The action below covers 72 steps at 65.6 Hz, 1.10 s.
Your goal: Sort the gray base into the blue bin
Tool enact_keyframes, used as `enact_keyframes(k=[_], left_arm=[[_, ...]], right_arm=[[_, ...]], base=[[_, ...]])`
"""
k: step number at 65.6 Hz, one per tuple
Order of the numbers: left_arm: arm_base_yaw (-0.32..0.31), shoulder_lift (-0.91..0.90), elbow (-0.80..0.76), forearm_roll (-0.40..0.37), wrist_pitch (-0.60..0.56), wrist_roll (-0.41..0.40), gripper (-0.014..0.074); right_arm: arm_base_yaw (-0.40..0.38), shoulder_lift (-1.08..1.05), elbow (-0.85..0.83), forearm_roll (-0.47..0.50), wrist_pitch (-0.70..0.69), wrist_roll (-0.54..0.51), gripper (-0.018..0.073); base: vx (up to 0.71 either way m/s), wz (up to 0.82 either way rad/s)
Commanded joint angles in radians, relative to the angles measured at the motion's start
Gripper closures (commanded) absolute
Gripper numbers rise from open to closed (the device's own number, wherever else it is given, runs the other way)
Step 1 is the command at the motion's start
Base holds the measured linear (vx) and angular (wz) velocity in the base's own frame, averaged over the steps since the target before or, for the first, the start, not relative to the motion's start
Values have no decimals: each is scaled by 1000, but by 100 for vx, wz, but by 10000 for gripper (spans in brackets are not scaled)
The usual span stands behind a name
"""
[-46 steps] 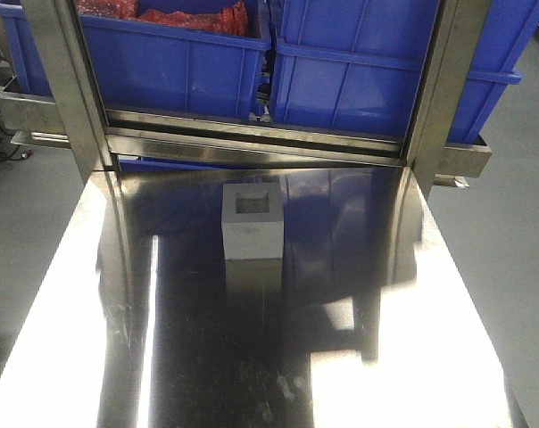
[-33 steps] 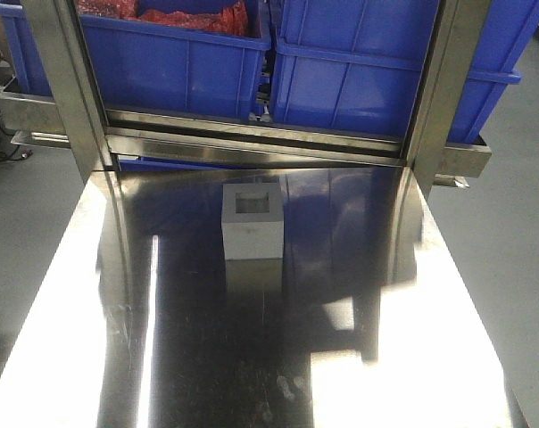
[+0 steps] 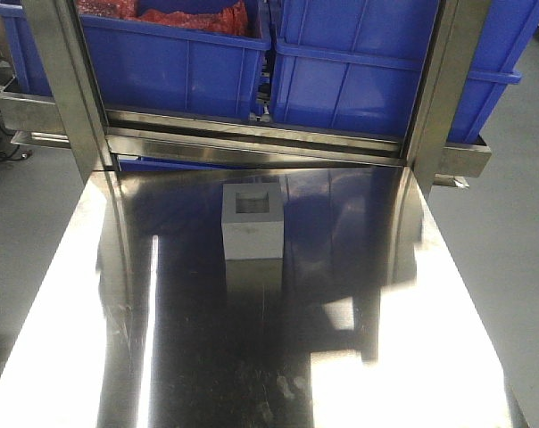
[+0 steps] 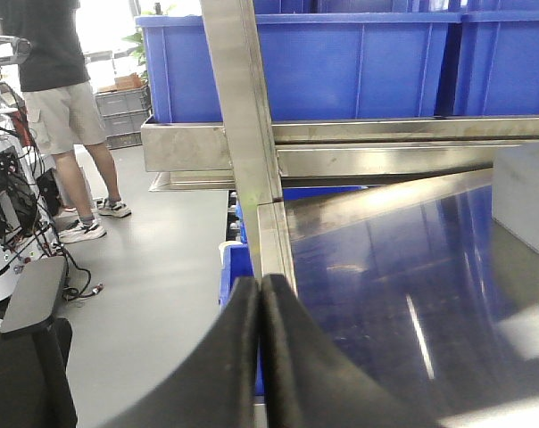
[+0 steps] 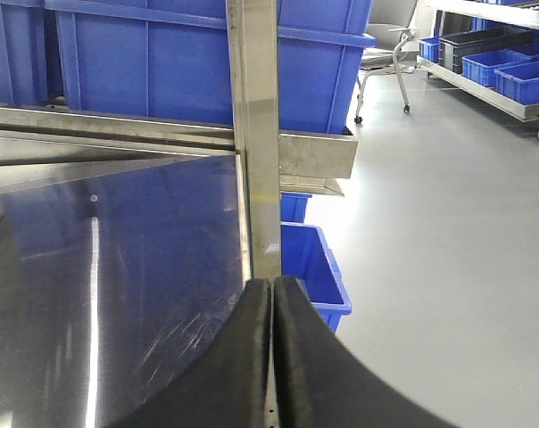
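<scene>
A matte gray cube-shaped base (image 3: 252, 223) with a shallow square recess in its top face sits upright on the polished stainless-steel table (image 3: 207, 357), toward the far end and about midway across. It is clear of both arms. Behind it, on a steel shelf frame (image 3: 252, 143) above the table's far edge, two deep bright-blue plastic bins stand side by side. The left bin (image 3: 171, 71) holds something red, and what the right bin (image 3: 385, 80) holds is out of sight. The left gripper (image 4: 260, 283) hangs low over the table's left edge, pointing toward the shelf in line with the steel upright (image 4: 247, 134). Its black fingers (image 4: 238, 357) are pressed together with nothing between them, and the gray base is well off to its right. The right gripper (image 5: 271, 283) mirrors this at the table's right edge, its jaws likewise closed on nothing. Neither arm shows in the front view.
</scene>
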Motion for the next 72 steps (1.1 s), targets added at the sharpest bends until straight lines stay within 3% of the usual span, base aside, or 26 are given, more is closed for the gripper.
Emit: enact_keyframes(k=[1,36,49,57,72], left_arm=[[1,-10,-20,-10,-70,-5,603],[1,-10,-21,-10,-95,-5,603],[1,-8,-121,-17,-130,-4,603],[1,44,-227,-17,-82,-3,603],[1,320,-474,-16,133,-2,603]], right_arm=[[-2,3,1,-6,-75,-9,564],[-2,3,1,-6,-75,-9,564],[-2,3,1,-6,-75,-9,564],[-2,3,1,-6,-75,-9,564],[-2,3,1,-6,-75,-9,564]], base=[[0,0],[0,0],[0,0],[0,0],[0,0]])
